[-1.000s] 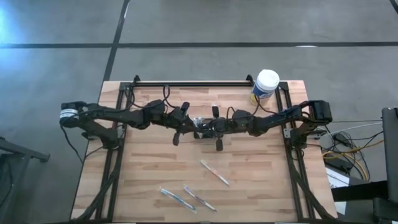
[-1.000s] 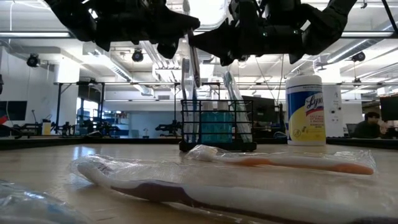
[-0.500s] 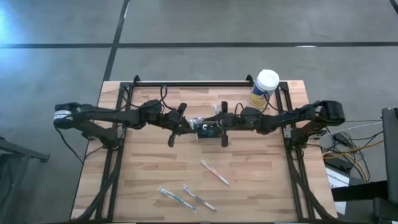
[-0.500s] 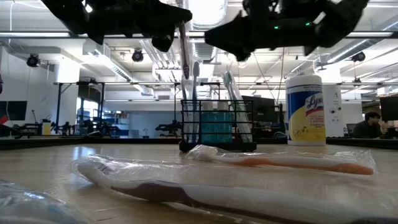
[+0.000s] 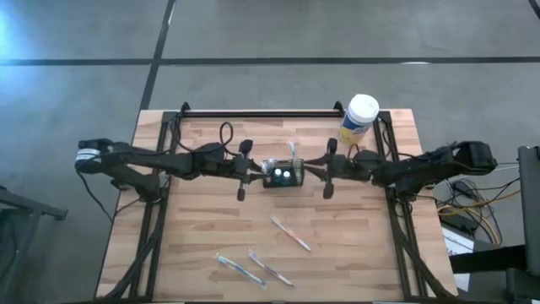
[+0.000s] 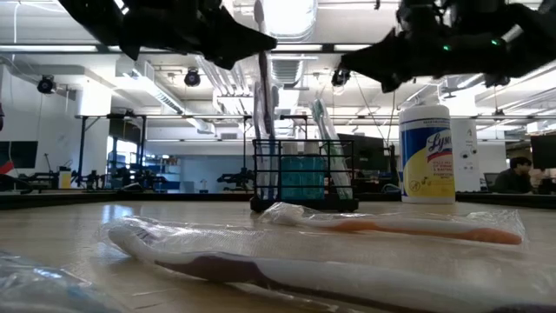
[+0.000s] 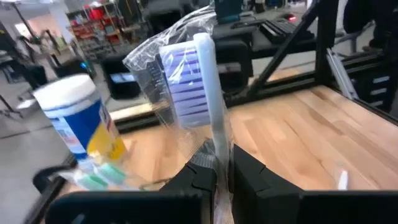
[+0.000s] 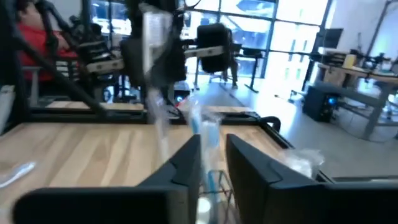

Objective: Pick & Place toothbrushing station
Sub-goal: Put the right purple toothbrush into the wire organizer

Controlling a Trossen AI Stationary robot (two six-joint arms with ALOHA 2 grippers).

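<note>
my left hand [image 7: 217, 177] pinches a wrapped toothbrush [image 7: 208, 99] tight, so i should lower it straight into the caddy [image 5: 282, 174] while my empty, slightly open right hand [image 5: 327, 169] waits beside it.

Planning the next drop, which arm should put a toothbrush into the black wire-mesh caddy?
Left: the left gripper holds a wrapped white toothbrush beside the black wire-mesh caddy; the right gripper holds nothing.

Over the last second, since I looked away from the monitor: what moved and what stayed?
The right gripper drew back rightward from over the toothbrushing station. The left gripper kept hold of its wrapped toothbrush beside the station. Station, canister and the three wrapped brushes on the table stayed put.
</note>
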